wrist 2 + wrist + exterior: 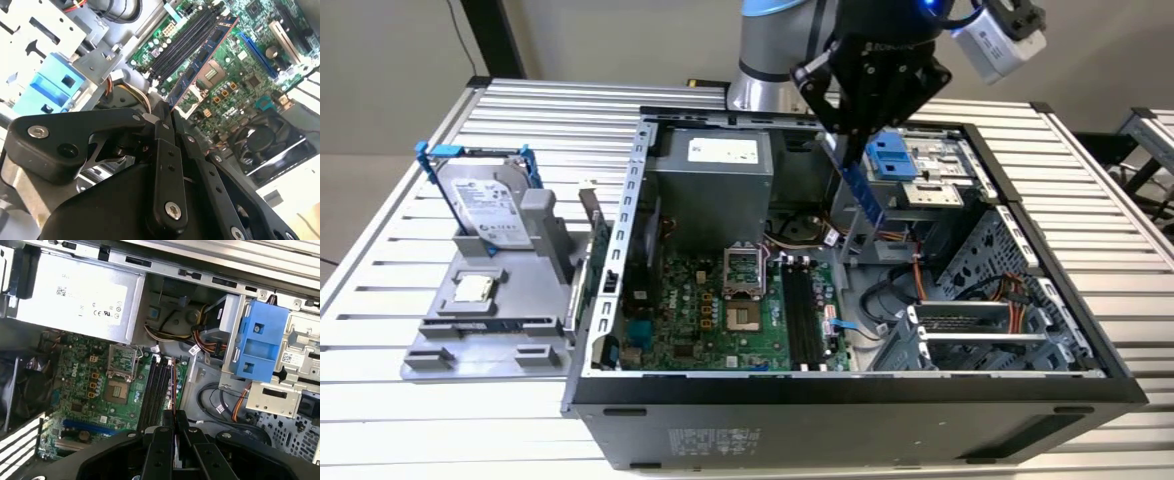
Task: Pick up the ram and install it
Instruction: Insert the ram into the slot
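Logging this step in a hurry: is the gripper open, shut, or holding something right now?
Gripper: shut on the ram, holding it by one end above the motherboard inside the open computer case.

An open computer case (854,420) lies on the slatted table (400,420), reaching to its near edge. Over the case's far side, the black gripper (850,128) pinches the ram (854,187) by its upper end. The stick hangs tilted above the green motherboard (707,320) and its black slots (801,310). Near the table's edge at the exterior view's left, a grey holder (494,330) carries an upright hard drive (487,205) and a small square chip (476,288).
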Robot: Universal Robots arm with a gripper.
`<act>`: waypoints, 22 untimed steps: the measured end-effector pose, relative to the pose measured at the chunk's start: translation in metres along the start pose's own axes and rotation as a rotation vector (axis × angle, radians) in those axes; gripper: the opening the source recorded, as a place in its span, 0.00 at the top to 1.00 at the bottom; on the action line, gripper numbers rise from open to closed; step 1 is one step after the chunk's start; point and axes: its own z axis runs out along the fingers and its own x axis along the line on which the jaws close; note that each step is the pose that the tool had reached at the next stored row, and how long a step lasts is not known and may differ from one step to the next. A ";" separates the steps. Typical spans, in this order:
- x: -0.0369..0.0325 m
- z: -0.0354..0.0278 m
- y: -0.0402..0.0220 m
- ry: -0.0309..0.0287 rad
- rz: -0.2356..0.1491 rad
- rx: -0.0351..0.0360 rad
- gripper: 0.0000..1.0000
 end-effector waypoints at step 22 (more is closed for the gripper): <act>-0.0004 0.0010 -0.0001 -0.0011 0.217 0.0048 1.00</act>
